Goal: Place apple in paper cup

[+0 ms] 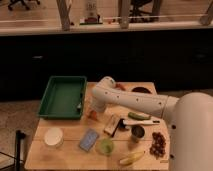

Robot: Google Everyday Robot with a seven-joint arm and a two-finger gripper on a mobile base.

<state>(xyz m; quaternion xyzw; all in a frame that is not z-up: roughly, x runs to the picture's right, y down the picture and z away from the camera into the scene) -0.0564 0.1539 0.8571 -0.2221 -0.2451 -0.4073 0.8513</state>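
Observation:
The apple [93,115] is a small red-orange fruit lying on the wooden table [70,150], just right of the green tray. My gripper [94,107] comes down from the white arm's bend and sits right over the apple, hiding its top. The paper cup [53,136] is wide and white and stands upright at the table's front left. It is well to the left of and in front of the gripper, and its pale inside looks empty.
A green tray [62,96] fills the back left. A blue packet [89,139], a small green cup [105,146], a tan bar [111,125], a dark metallic cup [137,133], a banana [131,158] and grapes [159,143] crowd the front right.

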